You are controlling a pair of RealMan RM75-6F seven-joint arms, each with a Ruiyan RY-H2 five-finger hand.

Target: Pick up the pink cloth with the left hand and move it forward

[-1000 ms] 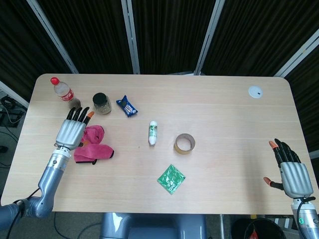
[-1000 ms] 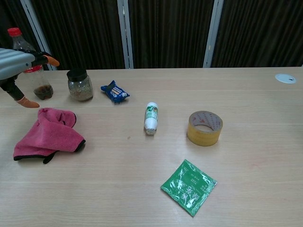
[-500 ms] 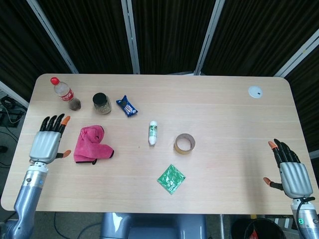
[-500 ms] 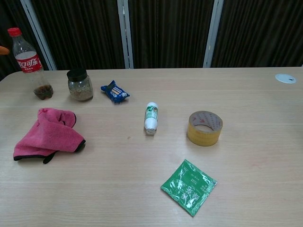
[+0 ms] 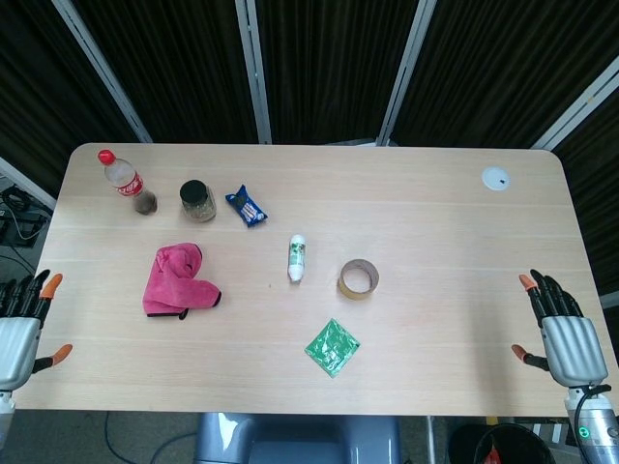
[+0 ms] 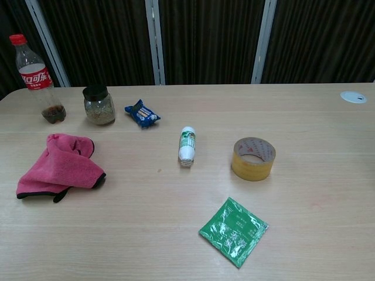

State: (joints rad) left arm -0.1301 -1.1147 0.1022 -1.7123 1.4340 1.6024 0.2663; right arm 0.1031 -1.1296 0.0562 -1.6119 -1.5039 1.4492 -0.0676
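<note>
The pink cloth (image 5: pixel 175 281) lies crumpled on the left part of the table, seen also in the chest view as the pink cloth (image 6: pixel 59 167). My left hand (image 5: pixel 19 329) is off the table's left edge, well left of the cloth, fingers spread and holding nothing. My right hand (image 5: pixel 563 333) hangs at the table's near right edge, open and empty. Neither hand appears in the chest view.
Behind the cloth stand a cola bottle (image 5: pixel 122 179) and a glass jar (image 5: pixel 197 200); a blue snack packet (image 5: pixel 247 206) lies beside them. A small white bottle (image 5: pixel 297 258), a tape roll (image 5: pixel 358 278) and a green sachet (image 5: pixel 333 347) lie mid-table. A white disc (image 5: pixel 496 178) sits far right.
My left hand has drawn back from above the cloth, moving left and toward the near edge, off the table. The cloth stays where it lay. The right hand has barely moved.
</note>
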